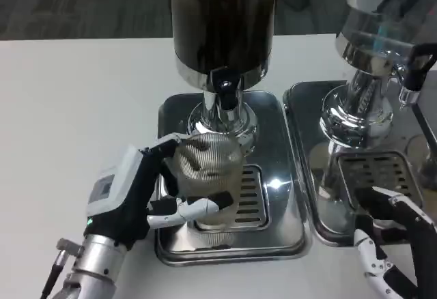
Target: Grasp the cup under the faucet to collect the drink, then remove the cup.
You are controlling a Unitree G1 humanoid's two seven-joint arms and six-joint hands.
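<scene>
A clear ribbed cup is held over the left dispenser's steel tray, a little to the left of the black faucet. My left hand grips the cup from its left side, thumb and fingers wrapped around it. The dark drink fills the dispenser's tank above. I cannot tell whether liquid is in the cup. My right hand rests low at the right, fingers spread, holding nothing, by the second tray.
A second dispenser with a clear tank stands on its own steel tray at the right, with a grate. White table spreads to the left. The floor shows beyond the far edge.
</scene>
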